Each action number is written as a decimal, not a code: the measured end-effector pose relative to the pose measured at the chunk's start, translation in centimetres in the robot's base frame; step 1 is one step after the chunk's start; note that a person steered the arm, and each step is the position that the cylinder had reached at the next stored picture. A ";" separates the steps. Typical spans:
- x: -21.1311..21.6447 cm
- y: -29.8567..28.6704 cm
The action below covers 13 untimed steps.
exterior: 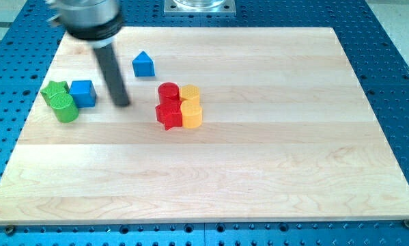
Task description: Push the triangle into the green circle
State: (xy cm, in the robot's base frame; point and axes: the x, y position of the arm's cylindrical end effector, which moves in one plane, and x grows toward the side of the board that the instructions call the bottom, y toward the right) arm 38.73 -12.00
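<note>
The blue triangle block (143, 64) stands near the view's top left of the wooden board. The green circle block (65, 108) lies at the far left, touching a green star-like block (54, 91) above it and a blue cube (83, 93) to its upper right. My tip (122, 104) rests on the board, below and left of the triangle and right of the blue cube, touching neither.
A cluster sits right of my tip: a red circle (168, 91), a red star-like block (168, 115), a yellow block (190, 93) and a yellow block (191, 115). The wooden board (259, 171) lies on a blue perforated table.
</note>
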 end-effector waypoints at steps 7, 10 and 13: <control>-1.4 0.5; 4.7 -1.5; 8.7 -4.6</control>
State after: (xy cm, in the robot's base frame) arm 47.46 -16.64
